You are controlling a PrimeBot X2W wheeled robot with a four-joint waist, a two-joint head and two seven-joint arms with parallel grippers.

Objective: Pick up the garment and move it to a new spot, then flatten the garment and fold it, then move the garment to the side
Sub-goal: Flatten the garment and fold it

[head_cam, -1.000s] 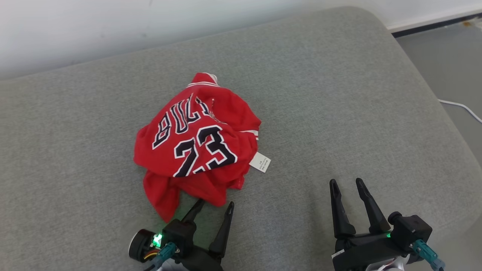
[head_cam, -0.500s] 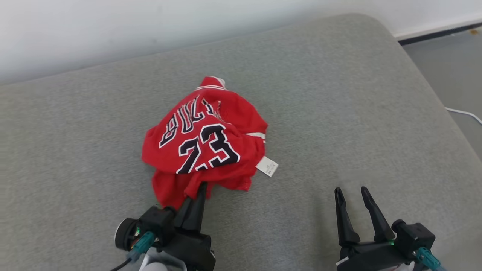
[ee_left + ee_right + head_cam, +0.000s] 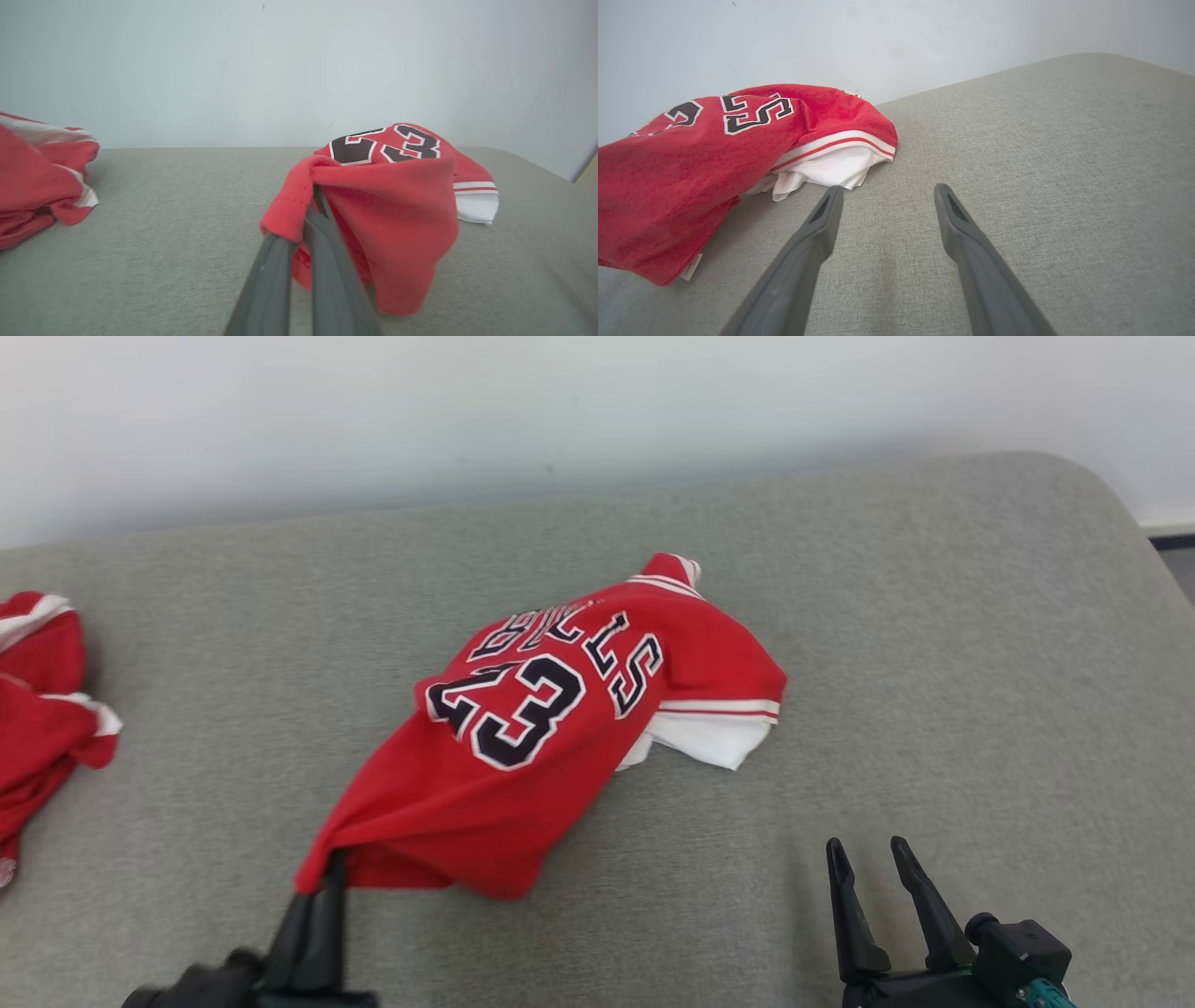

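Pinched shut on only one corner of the garment (image 3: 551,728), the left claw (image 3: 331,873) may lose it if the cloth drags; the right claw (image 3: 864,846), near the garment, gapes empty.

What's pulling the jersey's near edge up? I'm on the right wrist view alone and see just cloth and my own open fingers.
Observer: The left end effector is shut on a fold of the jersey at its near left corner, holding that edge off the cushion.
Operator: Is anything lying further left, along that side?
Observer: Yes, a second red garment with white trim lies bunched at the cushion's left edge, apart from the jersey.
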